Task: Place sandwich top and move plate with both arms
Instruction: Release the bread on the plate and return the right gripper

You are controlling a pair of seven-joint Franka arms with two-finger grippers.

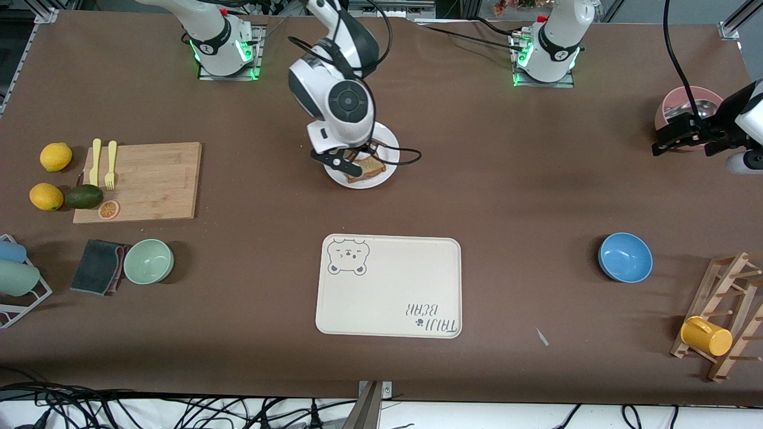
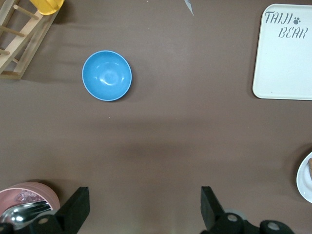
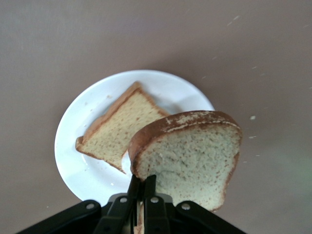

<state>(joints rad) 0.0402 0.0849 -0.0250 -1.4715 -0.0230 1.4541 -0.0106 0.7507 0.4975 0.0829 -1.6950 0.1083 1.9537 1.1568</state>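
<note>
My right gripper [image 3: 143, 181] is shut on the crust edge of the sandwich top [image 3: 190, 156], a tan speckled slice with brown crust. It holds the slice tilted in the air over the small white plate [image 3: 80, 163]. A second bread slice [image 3: 122, 129] lies flat on that plate. In the front view the right gripper [image 1: 344, 158] hangs over the plate [image 1: 388, 146], which sits in the table's middle toward the arm bases. My left gripper [image 1: 672, 138] stands open and empty over the left arm's end of the table, its fingers [image 2: 78, 204] wide apart above bare cloth.
A cream bear-print tray [image 1: 390, 286] lies nearer the front camera than the plate. A blue bowl [image 1: 625, 257], a pink bowl [image 1: 679, 104] holding a spoon and a wooden rack [image 1: 724, 316] stand at the left arm's end. A cutting board [image 1: 149, 179] and a green bowl [image 1: 148, 261] sit at the right arm's end.
</note>
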